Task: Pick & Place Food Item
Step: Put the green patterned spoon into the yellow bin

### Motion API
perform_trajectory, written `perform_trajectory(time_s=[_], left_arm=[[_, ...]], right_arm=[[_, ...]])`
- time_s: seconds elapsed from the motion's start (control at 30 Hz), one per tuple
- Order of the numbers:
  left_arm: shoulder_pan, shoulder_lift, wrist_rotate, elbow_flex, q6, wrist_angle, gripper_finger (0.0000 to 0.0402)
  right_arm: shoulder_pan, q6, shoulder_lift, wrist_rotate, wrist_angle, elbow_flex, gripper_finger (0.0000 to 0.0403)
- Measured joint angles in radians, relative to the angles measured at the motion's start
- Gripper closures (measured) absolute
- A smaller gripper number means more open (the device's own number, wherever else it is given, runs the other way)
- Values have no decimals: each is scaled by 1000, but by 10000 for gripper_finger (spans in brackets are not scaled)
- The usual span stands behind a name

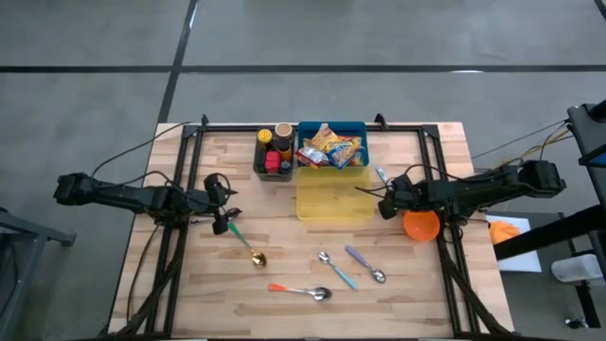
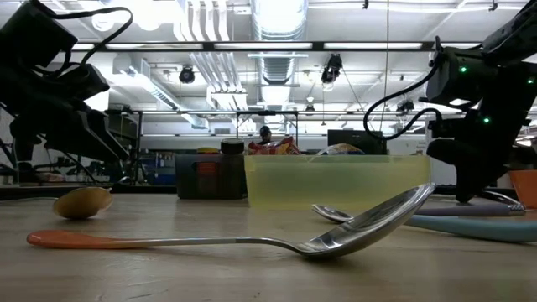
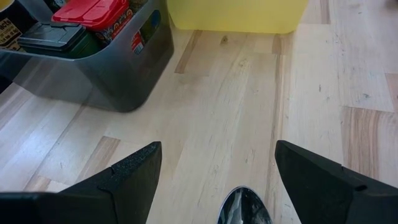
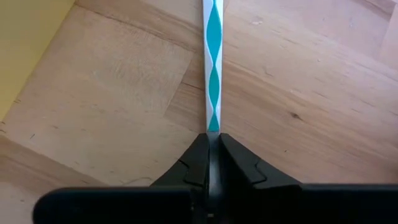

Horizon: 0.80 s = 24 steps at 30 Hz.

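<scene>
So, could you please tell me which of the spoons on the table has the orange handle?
The orange-handled spoon is the one lying nearest the table's front edge; the other loose spoons have green, light blue and purple handles.

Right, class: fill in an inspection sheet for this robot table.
Surface: wooden table.
Job's things: snack packets in blue bin; yellow tray beside it, looks empty.
Clutter: caddy of jars, loose spoons, orange bowl.
Grippers: left gripper open, above a spoon; right gripper shut on striped handle.
Cables: thin cables run off past the table's right side.
Surroundings: grey floor.
</scene>
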Motion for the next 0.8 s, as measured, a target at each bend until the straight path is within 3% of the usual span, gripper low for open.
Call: perform_trajectory(time_s=[0.8], left_arm=[[0,0,0,0,0,0,85]], right_arm=[[0,35,-47,10,-36,50,381]])
